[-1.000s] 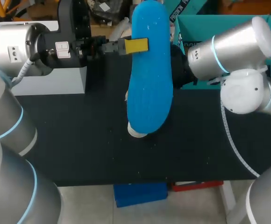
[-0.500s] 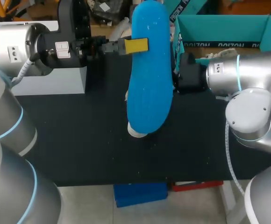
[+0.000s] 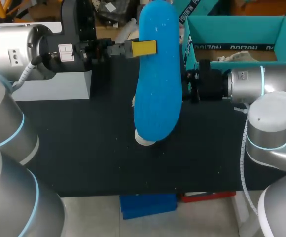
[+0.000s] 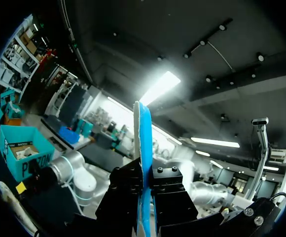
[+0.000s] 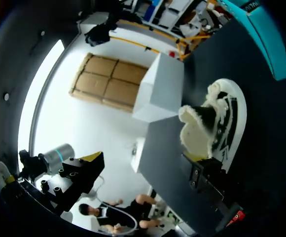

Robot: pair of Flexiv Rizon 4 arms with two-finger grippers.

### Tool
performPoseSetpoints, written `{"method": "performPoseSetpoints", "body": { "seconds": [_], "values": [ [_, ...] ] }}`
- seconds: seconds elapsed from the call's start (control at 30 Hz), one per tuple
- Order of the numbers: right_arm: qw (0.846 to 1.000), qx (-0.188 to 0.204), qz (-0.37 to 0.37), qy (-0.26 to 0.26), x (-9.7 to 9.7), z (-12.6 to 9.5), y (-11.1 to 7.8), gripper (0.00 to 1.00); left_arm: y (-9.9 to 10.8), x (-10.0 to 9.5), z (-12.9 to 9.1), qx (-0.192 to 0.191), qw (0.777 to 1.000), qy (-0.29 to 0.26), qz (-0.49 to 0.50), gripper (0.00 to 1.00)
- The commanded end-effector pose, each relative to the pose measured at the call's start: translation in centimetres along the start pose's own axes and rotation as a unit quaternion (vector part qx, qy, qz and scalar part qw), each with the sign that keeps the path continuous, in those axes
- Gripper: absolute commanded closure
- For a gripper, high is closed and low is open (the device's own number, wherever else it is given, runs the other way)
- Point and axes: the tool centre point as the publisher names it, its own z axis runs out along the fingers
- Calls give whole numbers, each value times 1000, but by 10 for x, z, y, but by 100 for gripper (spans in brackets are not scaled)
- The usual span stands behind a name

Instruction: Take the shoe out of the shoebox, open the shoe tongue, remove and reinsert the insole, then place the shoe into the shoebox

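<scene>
Head view first, asks the listener: what has just moved?

Describer: The silver right arm (image 3: 261, 84). A second ago it slanted across the open teal cardboard shoebox (image 3: 236, 30) and hid most of it. Now it lies level along the shoebox's near wall, and the inside of the box shows. The right gripper (image 5: 202, 168) has come to the box's left corner. It is open.

Listener: And everything else?

Describer: Nothing else has shifted. The left gripper (image 3: 144, 48) stays clamped on the long bright blue foam insole (image 3: 158, 94), which is held upright in the air just left of the shoebox. The black low shoe with a fleecy lining (image 5: 222, 118) lies on the black table (image 3: 84, 143). It is outside the shoebox, off its left side, and the head view mostly hides it under the insole.

Listener: What does that mean for the task?

Describer: The insole is out and not yet back in. The right arm looks placed to steady the shoe for reinserting the insole.

Listener: Any writing?

Describer: There is pale print along the shoebox's far inside wall and pale lettering on a flap beyond it; I leave both unread. A small white label with red marks (image 3: 65, 52) sits on the left arm's wrist, too small to read.
</scene>
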Motion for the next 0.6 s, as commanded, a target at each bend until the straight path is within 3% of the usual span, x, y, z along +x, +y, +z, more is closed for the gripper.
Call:
{"method": "performPoseSetpoints", "body": {
  "seconds": [0.03,0.27,0.5,0.53,0.6],
  "values": [
    [1000,15,12,-15,2,-1,5,0,2,0,0,0,1000,-1,0,100],
    [997,39,56,-37,3,0,4,0,2,0,0,0,1000,-1,0,100],
    [995,38,68,-56,1,0,3,0,2,0,0,0,1000,-1,0,100],
    [995,38,68,-56,1,0,3,0,6,-1,1,-18,999,-19,35,100],
    [995,38,68,-56,1,0,3,0,12,-2,1,4,998,8,58,100]
  ]
}}
